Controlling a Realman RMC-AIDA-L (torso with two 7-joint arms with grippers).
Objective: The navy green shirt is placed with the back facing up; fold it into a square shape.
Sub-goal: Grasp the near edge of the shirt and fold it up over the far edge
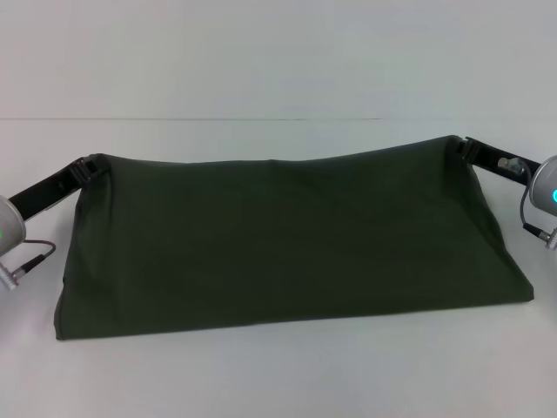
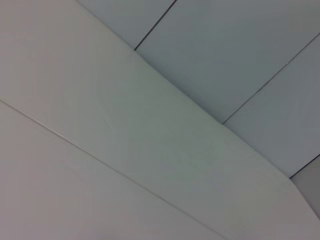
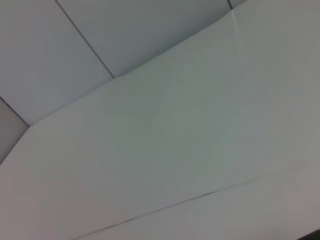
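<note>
Across the white counter (image 1: 278, 374), the navy green shirt (image 1: 287, 244) is stretched by its two far corners, its near edge resting on the surface. The left end effector (image 1: 90, 165) and right end effector (image 1: 459, 146) are clamped on those corners. An uneven pull could skew the fold. The fingertips are buried in cloth; wrist views show only panels.

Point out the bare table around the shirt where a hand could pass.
Bare table runs along the shirt's near edge, and a wide strip lies beyond its raised far edge. The sides are crowded: the left end effector and the right end effector each grip a far corner.
</note>
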